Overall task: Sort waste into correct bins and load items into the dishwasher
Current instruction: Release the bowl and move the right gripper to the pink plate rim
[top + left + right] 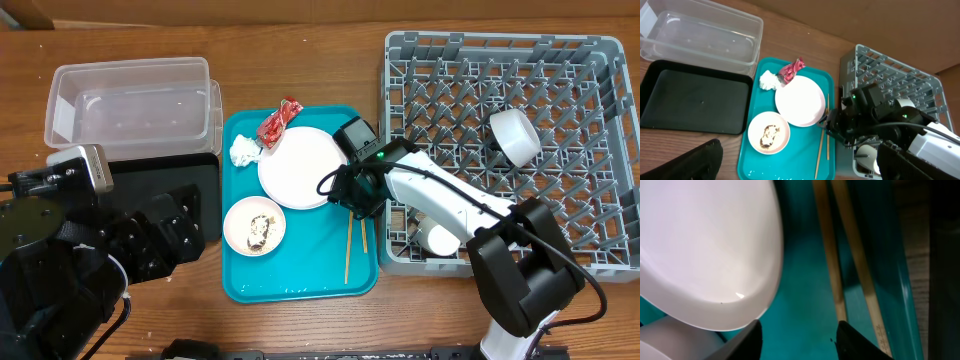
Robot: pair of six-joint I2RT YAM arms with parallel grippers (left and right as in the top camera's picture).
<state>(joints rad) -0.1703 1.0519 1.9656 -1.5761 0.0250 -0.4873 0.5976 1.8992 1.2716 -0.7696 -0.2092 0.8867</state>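
On the teal tray (300,285) lie the red wrapper (278,122), the white napkin (243,151), the large pale plate (298,168), a small white bowl (254,225) holding rice and brown scraps, and the chopsticks (350,245). My right gripper (350,195) is open and empty, low over the tray. In the right wrist view its fingers (797,345) straddle bare tray between the plate's rim (705,255) and the chopsticks (840,255). My left gripper (802,172) is open wide and empty, high above the black tray. The grey rack (560,70) holds a white bowl (514,136) and a white cup (438,238).
The clear tub (130,100) stands at the back left. The black tray (185,185) lies in front of it, partly hidden by my left arm (60,250). The right arm reaches across the rack's near left corner. Small white specks dot the teal tray's front edge (785,176).
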